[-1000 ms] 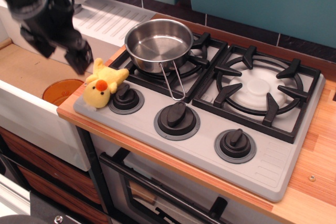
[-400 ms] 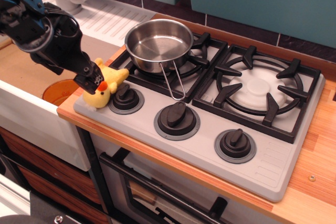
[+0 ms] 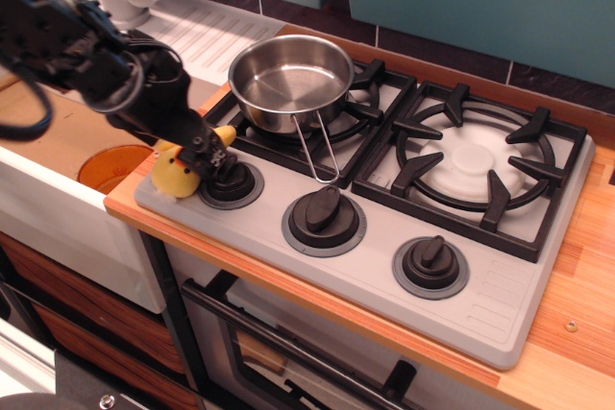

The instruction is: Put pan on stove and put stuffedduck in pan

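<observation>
The shiny steel pan (image 3: 291, 79) sits on the left burner of the grey stove (image 3: 500, 304), its wire handle pointing toward the knobs. The yellow stuffedduck (image 3: 175, 178) lies on the stove's front left corner, beside the leftmost knob (image 3: 233, 181). My black gripper (image 3: 209, 154) has come in from the left and is down on top of the duck, covering its middle but not its head. One yellow wing tip (image 3: 227, 132) shows past the fingers. The jaws look open around the duck, which still rests on the stove.
The right burner (image 3: 473, 162) is bare. A sink with an orange plate (image 3: 110, 165) lies to the left of the stove, with a white draining board (image 3: 197, 31) and tap behind it. Wooden counter (image 3: 577, 295) lies to the right.
My gripper has moved down and to the right, from above the sink onto the duck. The duck and pan have stayed in place.
</observation>
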Robot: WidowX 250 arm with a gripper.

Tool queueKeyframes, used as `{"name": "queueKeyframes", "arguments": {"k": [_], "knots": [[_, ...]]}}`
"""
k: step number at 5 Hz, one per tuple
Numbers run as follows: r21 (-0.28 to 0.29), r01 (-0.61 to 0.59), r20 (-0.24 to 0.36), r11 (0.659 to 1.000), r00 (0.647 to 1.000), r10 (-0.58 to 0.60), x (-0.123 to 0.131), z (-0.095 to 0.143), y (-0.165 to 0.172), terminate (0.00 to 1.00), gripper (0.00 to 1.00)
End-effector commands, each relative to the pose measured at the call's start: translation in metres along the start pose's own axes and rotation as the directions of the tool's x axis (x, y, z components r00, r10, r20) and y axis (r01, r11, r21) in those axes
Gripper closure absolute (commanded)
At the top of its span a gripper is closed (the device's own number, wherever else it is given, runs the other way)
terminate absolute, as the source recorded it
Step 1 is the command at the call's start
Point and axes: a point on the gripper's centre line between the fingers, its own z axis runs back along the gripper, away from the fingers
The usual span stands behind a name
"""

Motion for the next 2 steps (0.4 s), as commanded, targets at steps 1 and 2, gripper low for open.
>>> {"name": "queueKeyframes", "arguments": {"k": [1, 2], "knots": [[-0.009, 0.006, 0.011, 1.0, 1.0, -0.006, 0.0122, -0.0117, 0.0014, 0.0, 0.0], [-0.01, 0.002, 0.001, 1.0, 1.0, -0.002, 0.0102, -0.016, -0.0001, 0.0, 0.0]]}}
